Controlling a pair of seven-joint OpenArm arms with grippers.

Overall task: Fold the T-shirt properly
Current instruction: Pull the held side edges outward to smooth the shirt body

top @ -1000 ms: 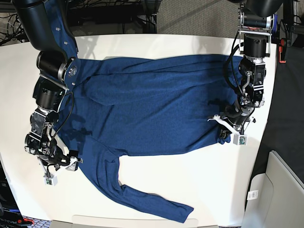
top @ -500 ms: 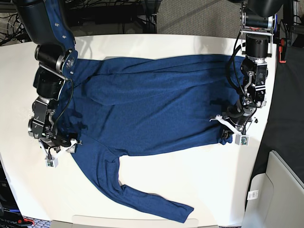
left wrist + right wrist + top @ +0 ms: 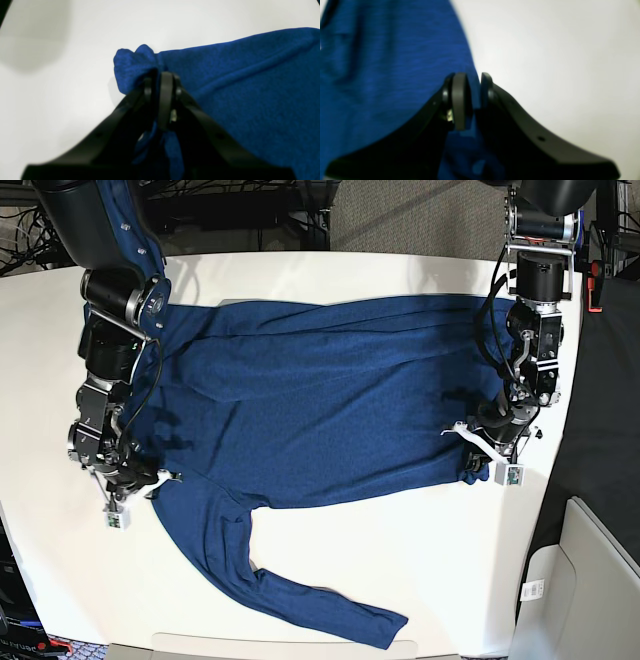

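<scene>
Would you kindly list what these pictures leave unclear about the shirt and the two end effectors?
- Right wrist view: the right end effector is blurred, so how much of the dark navy-blue long-sleeved knit T-shirt it is closing on is unclear.
- Left wrist view: the left end effector hides the bunched hem it clamps.
- Base view: the shirt's far sleeve is hidden by the right arm.

White table [image 3: 400,560]; grey carpet [image 3: 420,215] behind; cables [image 3: 20,230] top-left.
</scene>
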